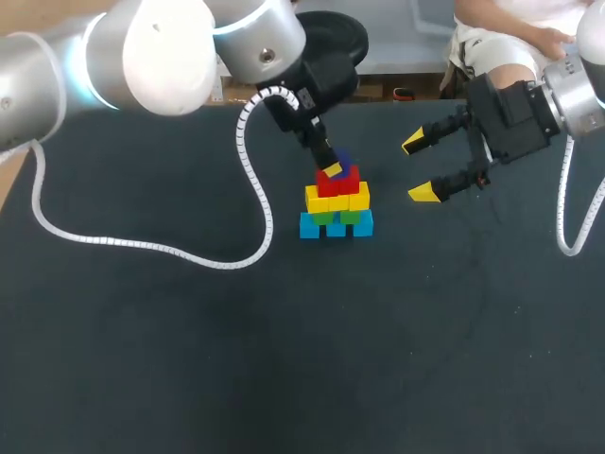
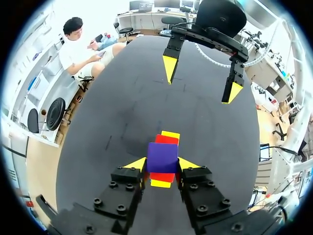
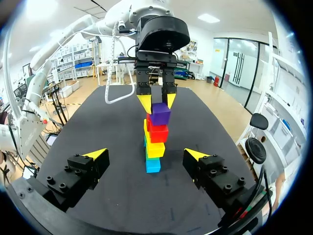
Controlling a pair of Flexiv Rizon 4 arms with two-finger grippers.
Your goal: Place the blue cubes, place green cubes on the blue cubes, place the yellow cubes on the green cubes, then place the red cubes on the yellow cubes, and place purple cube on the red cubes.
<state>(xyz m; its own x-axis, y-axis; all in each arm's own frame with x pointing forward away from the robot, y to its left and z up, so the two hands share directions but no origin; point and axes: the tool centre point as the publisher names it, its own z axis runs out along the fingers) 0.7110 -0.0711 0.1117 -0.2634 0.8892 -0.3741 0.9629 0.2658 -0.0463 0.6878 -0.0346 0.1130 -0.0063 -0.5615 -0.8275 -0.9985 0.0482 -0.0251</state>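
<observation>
At upper centre of your head view, left gripper (image 1: 328, 168) mostly hid the purple cube (image 2: 162, 157); wrist views showed it pinched atop red cubes (image 3: 158, 132), right gripper (image 1: 420, 167) spread.

A cube stack (image 1: 337, 203) stands on the desk (image 1: 189, 359), behind centre. Its top cube (image 2: 162, 157) sits clasped from both sides by the left claw (image 2: 162, 163). The right claw (image 1: 419, 167) hangs spread, well apart to the stack's right.

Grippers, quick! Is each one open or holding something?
Left gripper: closed on the purple cube.
Right gripper: open, holding nothing.
</observation>
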